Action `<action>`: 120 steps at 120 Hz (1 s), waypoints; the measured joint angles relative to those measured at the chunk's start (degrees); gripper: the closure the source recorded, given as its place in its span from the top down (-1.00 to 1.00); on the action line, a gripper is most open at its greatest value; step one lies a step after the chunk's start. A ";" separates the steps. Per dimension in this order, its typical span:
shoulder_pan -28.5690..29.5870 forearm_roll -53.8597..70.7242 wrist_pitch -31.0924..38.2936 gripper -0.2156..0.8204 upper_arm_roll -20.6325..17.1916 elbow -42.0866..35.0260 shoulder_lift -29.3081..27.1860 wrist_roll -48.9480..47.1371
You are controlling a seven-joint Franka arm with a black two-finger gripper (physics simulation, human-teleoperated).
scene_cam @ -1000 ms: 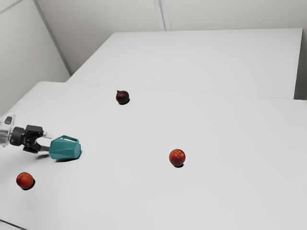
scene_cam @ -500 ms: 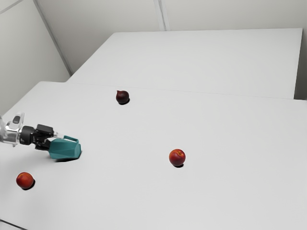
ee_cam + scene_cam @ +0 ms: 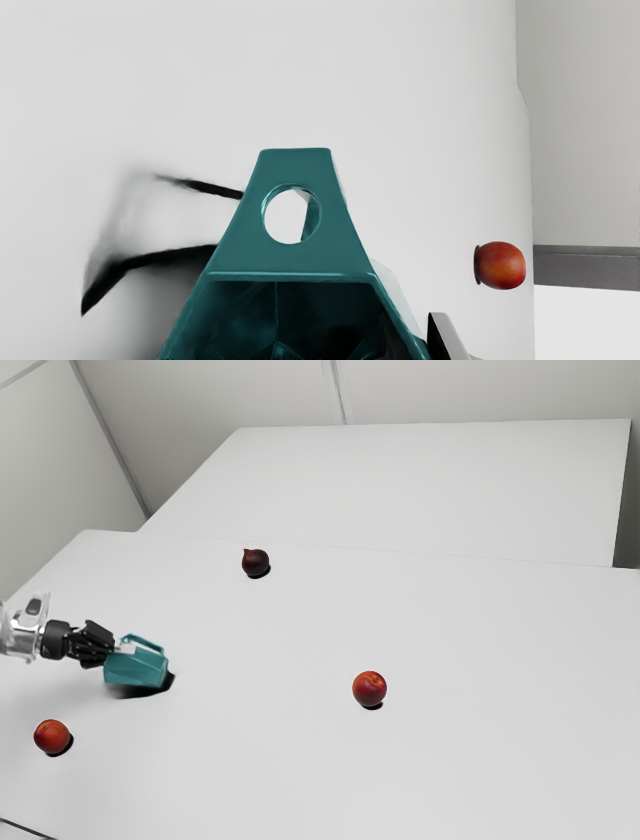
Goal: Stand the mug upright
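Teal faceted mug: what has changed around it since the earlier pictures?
The black two-finger gripper advanced toward the exterior view's right and turned; its jaws, earlier apart, have closed on the wall of the teal faceted mug. The mug rolled slightly, its handle rising. The round red-orange fruits and round dark-purple bulb stayed put.

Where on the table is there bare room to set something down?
The table is free from the middle red fruit to the exterior view's right edge, and between that fruit and the mug. Crowded: the view's left, with arm, mug and other red fruit.
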 joint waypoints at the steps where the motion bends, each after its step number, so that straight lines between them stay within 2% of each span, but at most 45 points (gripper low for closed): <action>1: -0.07 -0.01 -0.02 -0.86 -0.01 0.01 -0.09 -0.02; 18: -1.56 -0.33 0.10 -0.89 -1.90 0.76 -2.90 -0.52; 29: -3.18 2.11 1.25 -0.90 -4.28 5.12 -3.91 -1.09; 39: -5.72 9.79 3.30 -0.91 -6.43 13.00 -3.30 -2.10; 52: -11.04 23.79 6.62 -0.91 -7.78 23.47 0.47 -4.02; 60: -12.95 33.23 10.07 -0.91 -10.89 26.89 1.71 -5.66; 71: -14.14 42.59 14.75 -0.91 -13.63 28.38 3.39 -8.42; 85: -14.90 50.06 19.23 -0.91 -14.84 28.64 5.07 -12.51; 105: -15.56 53.67 23.32 -0.91 -15.51 28.49 8.63 -17.76; 120: -17.84 54.59 24.91 -0.91 -15.87 27.24 8.28 -21.42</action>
